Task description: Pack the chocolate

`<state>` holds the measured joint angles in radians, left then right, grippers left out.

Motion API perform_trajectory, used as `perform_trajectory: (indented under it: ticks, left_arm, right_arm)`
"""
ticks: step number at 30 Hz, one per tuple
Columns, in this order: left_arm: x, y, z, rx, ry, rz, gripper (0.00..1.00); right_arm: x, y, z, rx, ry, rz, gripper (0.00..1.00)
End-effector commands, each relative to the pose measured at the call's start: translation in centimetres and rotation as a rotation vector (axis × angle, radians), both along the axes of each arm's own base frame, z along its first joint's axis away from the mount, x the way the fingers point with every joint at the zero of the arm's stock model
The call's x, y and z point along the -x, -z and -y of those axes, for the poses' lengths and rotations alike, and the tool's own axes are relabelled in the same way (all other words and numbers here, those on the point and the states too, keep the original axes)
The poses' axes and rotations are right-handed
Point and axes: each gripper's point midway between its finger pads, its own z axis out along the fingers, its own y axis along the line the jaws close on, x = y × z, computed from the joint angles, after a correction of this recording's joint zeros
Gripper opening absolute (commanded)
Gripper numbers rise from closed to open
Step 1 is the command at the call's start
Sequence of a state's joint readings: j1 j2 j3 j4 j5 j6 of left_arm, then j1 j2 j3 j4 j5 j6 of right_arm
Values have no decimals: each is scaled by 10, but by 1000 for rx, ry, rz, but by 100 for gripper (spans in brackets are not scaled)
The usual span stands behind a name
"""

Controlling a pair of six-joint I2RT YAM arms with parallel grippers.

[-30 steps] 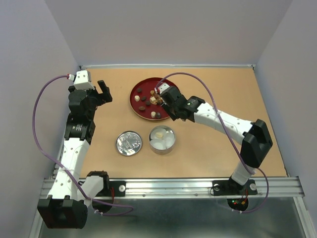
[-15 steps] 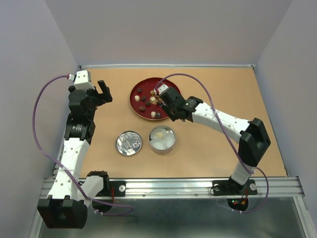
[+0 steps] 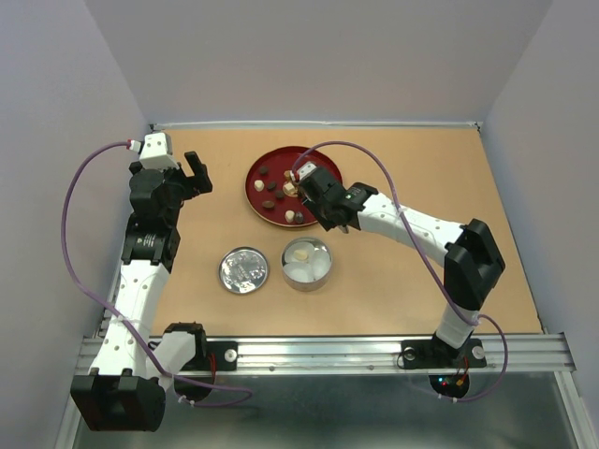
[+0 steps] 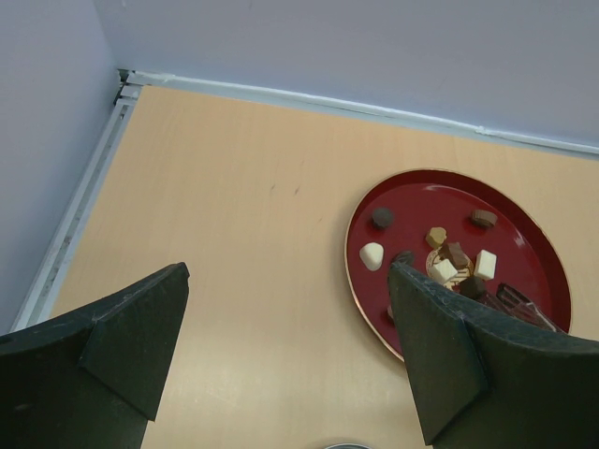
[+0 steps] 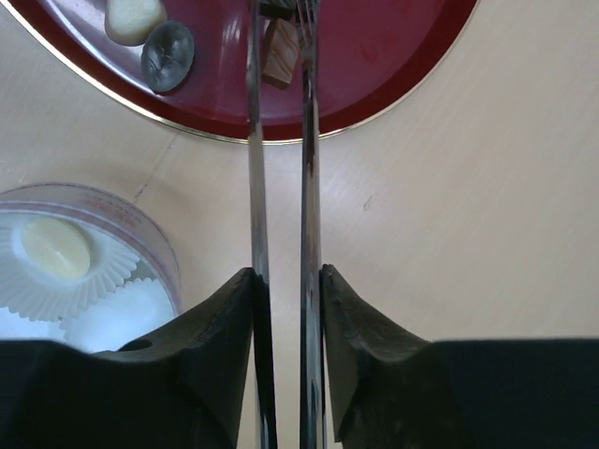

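Several chocolate pieces [image 3: 270, 184], dark, brown and cream, lie on a red plate [image 3: 257, 198]. My right gripper [image 3: 311, 190] is shut on long metal tongs [image 5: 304, 187], whose blades reach over the plate [image 5: 384, 65]. A reddish-brown chocolate [image 5: 279, 42] sits between the blades; I cannot tell whether it is pinched. A dark round piece [image 5: 168, 56] and a cream piece [image 5: 131, 17] lie left of it. The round tin [image 3: 323, 253] holds white paper cups, one with a cream chocolate [image 3: 299, 252]. My left gripper [image 3: 197, 173] is open and empty, left of the plate [image 4: 524, 253].
The tin's silver lid [image 3: 243, 269] lies flat to the left of the tin. Grey walls close in the table at the back and both sides. In the right wrist view the tin [image 5: 140, 224] is at the lower left of the tongs.
My right arm has shifted slightly to the left, keeping the tongs over the plate. The left arm has not moved.
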<state>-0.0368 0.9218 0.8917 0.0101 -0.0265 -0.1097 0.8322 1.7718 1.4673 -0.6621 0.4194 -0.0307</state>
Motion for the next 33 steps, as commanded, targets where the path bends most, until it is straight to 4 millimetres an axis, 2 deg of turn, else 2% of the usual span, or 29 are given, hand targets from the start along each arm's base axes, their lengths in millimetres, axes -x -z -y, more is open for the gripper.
perform_trajectory:
  ticks: [1,5,9,10,16,21,28,29,33]
  left_arm:
    - [-1,-13,-1,-3,1,46,99]
    - [-1,-13,-2,-3,-1,46,99]
    - [0,-13,-2,-5,-2,46,99]
    - [0,-13,-2,-5,0,46,99]
    - [0,-14,-2,-5,-3,47,99]
    - [-1,-13,-2,-5,-3,44,99]
    - [-1,-12,-2,-2,-1,41,99]
    - [-2,-13,-1,0,1,43,99]
    - [-2,-11,-1,3,3,38,99]
  right_arm:
    - [-7,-15,-4,-38,23,35,35]
    - [-10,-29,-2,-51,31,67,31]
    - [-9,-57,-1,-94,29,113,29]
    - [-8,-67,1,-111,28,127,29]
    - [8,-85,4,-174,5,113,29]
    - [36,-95,5,-268,-22,50,29]
    - [86,-98,19,-339,-56,-96,28]
    - [94,-103,21,-362,-64,-108,28]
    - [115,-104,31,-371,-62,-172,28]
